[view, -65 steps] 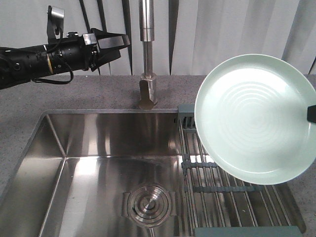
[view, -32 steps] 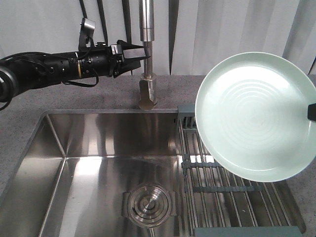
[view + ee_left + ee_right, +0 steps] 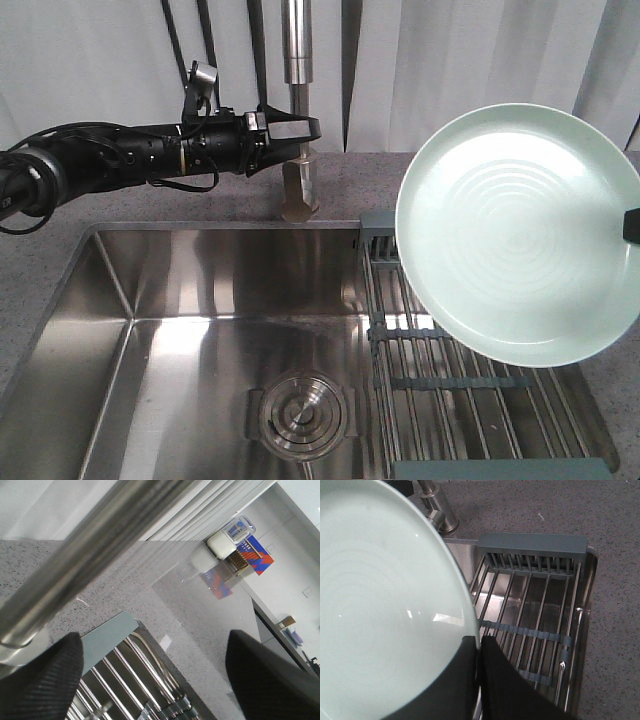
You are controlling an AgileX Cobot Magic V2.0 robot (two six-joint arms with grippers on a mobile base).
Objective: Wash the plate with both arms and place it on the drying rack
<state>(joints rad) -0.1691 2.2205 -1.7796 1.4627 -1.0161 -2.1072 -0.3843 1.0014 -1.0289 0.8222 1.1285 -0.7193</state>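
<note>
The pale mint-green plate [image 3: 518,235] hangs tilted above the drying rack [image 3: 450,400], its ringed face toward the front camera. My right gripper [image 3: 479,652] is shut on the plate's [image 3: 385,605] rim. In the front view only a black tip of the right gripper [image 3: 632,227] shows at the plate's right edge. My left gripper [image 3: 306,136] is open at the steel faucet column [image 3: 298,100], with one finger on each side of it. In the left wrist view the black fingertips [image 3: 42,680] stand wide apart, the faucet column [image 3: 85,545] crossing above them.
The steel sink basin [image 3: 200,340] with its round drain [image 3: 300,412] lies left of the rack. Grey speckled counter [image 3: 180,195] surrounds the sink. The rack's grey-blue slotted end piece [image 3: 532,550] sits at the far side near the faucet base [image 3: 440,517]. A ribbed white wall stands behind.
My left arm has swung right and slightly down, bringing its open gripper from well left of the faucet to around the faucet column. The plate and right gripper have barely moved.
</note>
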